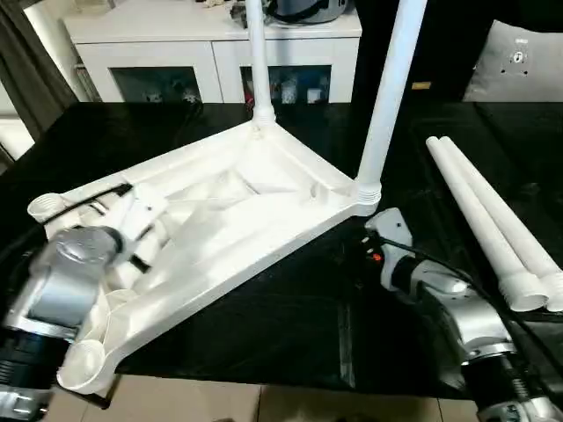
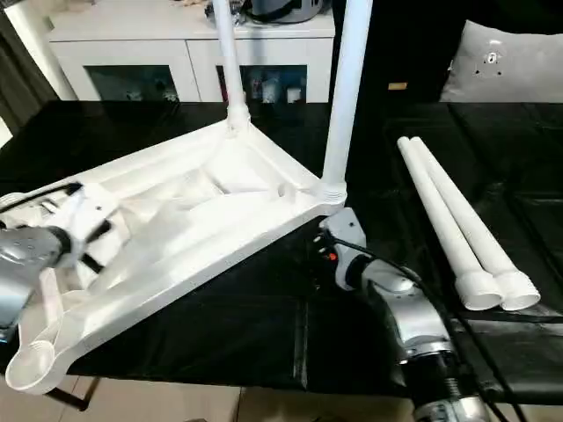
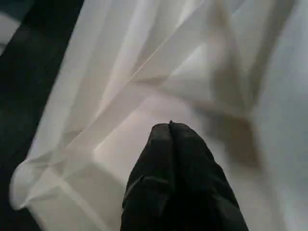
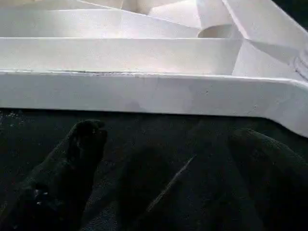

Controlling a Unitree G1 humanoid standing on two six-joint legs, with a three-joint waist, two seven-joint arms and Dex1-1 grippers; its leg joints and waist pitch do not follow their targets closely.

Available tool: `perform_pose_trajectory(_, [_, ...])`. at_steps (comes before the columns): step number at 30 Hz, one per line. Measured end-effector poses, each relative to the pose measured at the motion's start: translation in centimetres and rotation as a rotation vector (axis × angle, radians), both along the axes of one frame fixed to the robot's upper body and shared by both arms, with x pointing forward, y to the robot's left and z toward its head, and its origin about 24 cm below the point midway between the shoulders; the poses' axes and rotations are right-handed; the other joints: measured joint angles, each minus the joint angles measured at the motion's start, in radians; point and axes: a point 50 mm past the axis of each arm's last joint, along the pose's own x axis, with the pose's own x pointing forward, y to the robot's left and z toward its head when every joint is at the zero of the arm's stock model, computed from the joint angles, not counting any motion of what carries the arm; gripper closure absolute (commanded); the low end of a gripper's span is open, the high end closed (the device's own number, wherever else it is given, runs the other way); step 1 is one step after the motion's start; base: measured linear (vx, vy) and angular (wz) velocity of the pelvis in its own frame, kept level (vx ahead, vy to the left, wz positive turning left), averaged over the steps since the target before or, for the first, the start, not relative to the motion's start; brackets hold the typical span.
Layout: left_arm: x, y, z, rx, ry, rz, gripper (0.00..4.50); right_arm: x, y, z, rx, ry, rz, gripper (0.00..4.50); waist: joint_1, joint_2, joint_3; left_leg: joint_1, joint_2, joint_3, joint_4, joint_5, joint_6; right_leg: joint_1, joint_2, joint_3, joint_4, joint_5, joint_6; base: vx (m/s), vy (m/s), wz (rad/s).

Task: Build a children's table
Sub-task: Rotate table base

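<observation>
Two legs (image 1: 387, 97) seated, two loose legs (image 1: 493, 220) mid-right. Left gripper (image 3: 169, 126) pinched together on nothing, right gripper (image 4: 163, 139) spread apart. Risked nudging tabletop (image 1: 264, 202) off lower-left edge.

Black cloth (image 1: 290, 325) covers the work surface, wrinkled near the front edge. Pale tan floor (image 1: 290, 403) below it. White cabinet (image 1: 211, 44) with glass doors against the far wall, small items inside, indistinct. Grey cushion (image 1: 515, 61) at far right. Dark curtain (image 1: 35, 70), possibly, at left.

Upturned white table top (image 1: 255, 211), two legs (image 1: 387, 97) fitted
</observation>
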Motion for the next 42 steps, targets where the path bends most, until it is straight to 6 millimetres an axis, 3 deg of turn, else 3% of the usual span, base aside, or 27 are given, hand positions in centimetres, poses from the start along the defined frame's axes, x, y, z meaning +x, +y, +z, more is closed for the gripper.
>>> perform_pose_trajectory(6, [-1.3,-1.0,-2.1,-0.037,0.167,-0.120,4.41,0.6,2.1,-0.5,-0.004,0.025,0.008,0.00,-0.001,-0.001,0.000,0.000,0.000,0.000,0.000,0.000,0.000,0.000,0.000,0.000,0.000,0.000,0.000,0.000,0.000,0.00])
perform_pose_trajectory(11, [-1.6,-2.7,-2.1,-0.125,0.225,-0.248,4.41,1.4,3.1,-0.6,-0.028,0.033,-0.003,0.00,0.006,-0.003,-0.001,0.001,-0.001,0.000,0.000,-0.003,-0.006,0.002,-0.001,0.000,0.000,0.000,0.000,0.000,0.000,0.00])
perform_pose_trajectory(15, [-1.9,-4.5,-2.2,-0.221,0.284,-0.384,4.41,1.8,2.7,-0.9,-0.056,0.043,-0.029,0.00,0.001,-0.004,-0.001,0.001,-0.001,0.001,0.000,-0.003,-0.006,0.002,-0.002,0.001,0.000,0.000,-0.001,0.000,0.000,0.00])
perform_pose_trajectory(19, [-1.6,-7.8,-2.9,-0.383,0.300,-0.486,4.41,2.4,1.8,-0.7,-0.076,0.036,-0.087,0.00,0.001,-0.005,0.000,0.002,-0.001,0.001,0.000,-0.002,-0.007,0.003,-0.002,0.002,0.001,0.001,-0.001,0.000,0.000,0.00])
perform_pose_trajectory(24, [-0.6,-11.0,-3.3,-0.479,0.286,-0.572,4.41,2.9,0.8,-0.1,-0.096,0.010,-0.131,0.00,-0.008,-0.005,0.000,0.002,0.000,0.001,0.000,-0.002,-0.006,0.002,-0.001,0.002,0.001,0.001,-0.001,0.000,0.000,0.00])
perform_pose_trajectory(28, [1.2,-13.7,-3.9,-0.509,0.209,-0.578,4.41,3.5,-0.8,0.7,-0.127,-0.032,-0.196,0.00,0.001,-0.005,0.000,0.000,-0.001,0.001,0.000,0.002,0.000,0.001,-0.001,0.001,0.001,0.001,-0.001,0.000,0.000,0.00])
perform_pose_trajectory(35, [4.1,-14.3,-3.5,-0.391,0.015,-0.500,4.41,3.8,-1.6,2.8,-0.083,-0.197,-0.216,0.00,-0.003,-0.005,0.000,0.000,0.000,0.001,0.000,0.002,0.001,0.001,-0.001,0.000,0.001,0.002,-0.001,0.000,0.000,0.00])
perform_pose_trajectory(40, [4.3,-14.6,-2.8,-0.391,-0.071,-0.553,4.41,3.4,-2.1,5.7,-0.075,-0.431,-0.202,0.00,0.003,-0.005,0.000,-0.001,0.000,0.001,0.001,0.002,0.001,0.001,-0.001,0.000,-0.001,0.002,0.000,0.000,0.000,0.00])
perform_pose_trajectory(42, [3.8,-14.4,-2.8,-0.443,-0.079,-0.568,4.41,2.8,-2.1,6.0,0.056,-0.436,-0.226,0.00,0.003,-0.005,0.000,-0.002,0.000,0.001,0.000,0.002,0.002,0.001,-0.001,0.000,-0.001,0.001,0.000,0.000,0.000,0.00])
